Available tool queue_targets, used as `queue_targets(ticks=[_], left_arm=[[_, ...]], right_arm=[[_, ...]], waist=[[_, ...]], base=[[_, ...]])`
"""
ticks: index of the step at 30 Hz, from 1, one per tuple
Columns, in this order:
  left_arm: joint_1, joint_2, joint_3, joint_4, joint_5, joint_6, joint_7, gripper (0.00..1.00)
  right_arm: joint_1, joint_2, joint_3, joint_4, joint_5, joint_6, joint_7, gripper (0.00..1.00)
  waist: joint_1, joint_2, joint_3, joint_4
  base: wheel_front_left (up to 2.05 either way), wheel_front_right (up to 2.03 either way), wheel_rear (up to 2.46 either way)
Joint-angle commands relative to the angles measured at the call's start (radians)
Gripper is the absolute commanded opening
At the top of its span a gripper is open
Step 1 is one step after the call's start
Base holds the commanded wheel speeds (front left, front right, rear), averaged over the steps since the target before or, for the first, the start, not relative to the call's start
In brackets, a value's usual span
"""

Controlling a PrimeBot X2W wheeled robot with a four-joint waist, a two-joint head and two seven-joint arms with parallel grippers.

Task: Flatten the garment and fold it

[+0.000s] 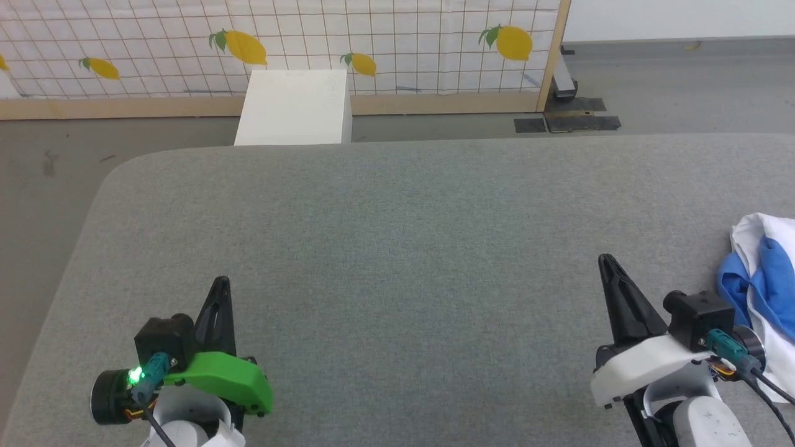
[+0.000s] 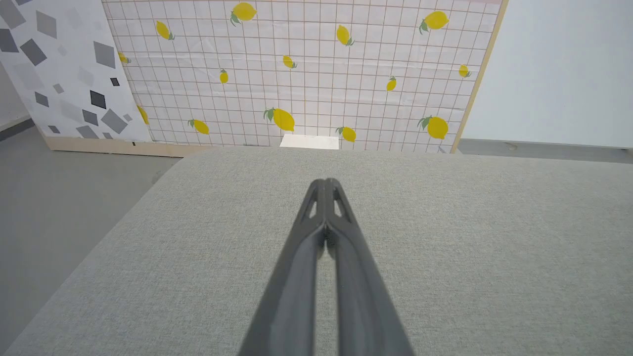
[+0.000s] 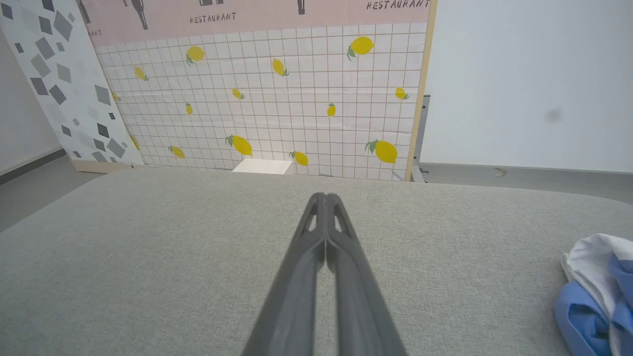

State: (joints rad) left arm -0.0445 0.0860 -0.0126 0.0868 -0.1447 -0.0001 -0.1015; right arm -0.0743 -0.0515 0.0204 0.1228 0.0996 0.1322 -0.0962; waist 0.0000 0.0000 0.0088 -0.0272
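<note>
The garment [image 1: 763, 279] lies crumpled at the right edge of the grey padded table [image 1: 397, 248], white cloth with bright blue folds, partly cut off by the picture edge. In the right wrist view the garment [image 3: 593, 291] sits at the lower right, to the right of my fingers. My right gripper [image 1: 605, 259] is shut and empty, just left of the garment, tips pointing away over the table. My left gripper [image 1: 222, 282] is shut and empty at the lower left, far from the garment. Both pairs of fingertips [image 2: 325, 184] [image 3: 325, 198] press together in the wrist views.
A white box [image 1: 295, 107] stands on the floor behind the table's far edge. Behind it runs a lemon-print grid panel [image 1: 279, 43] with a wooden frame. A grey speckled panel [image 2: 64, 69] leans at the far left. Grey floor [image 1: 43, 174] lies past the table's rounded left corner.
</note>
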Motion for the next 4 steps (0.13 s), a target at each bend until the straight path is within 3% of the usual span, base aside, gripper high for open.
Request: queue_targets(ticks=[1,4], left_arm=[[0.016,-0.007,0.004,-0.008,0.015,0.0,0.007,0.0],[0.018,-0.009,0.004,-0.013,0.023,0.0,0.012,0.0]], right_arm=[[0.02,0.001,-0.002,-0.011,-0.013,-0.001,0.005,0.0],[0.024,0.001,-0.004,-0.018,-0.018,-0.001,0.011,0.0]], waist=[[0.0,0.0,0.0,0.001],[0.0,0.0,-0.001,0.002]], base=[[0.0,0.0,0.0],[0.0,0.0,0.0]])
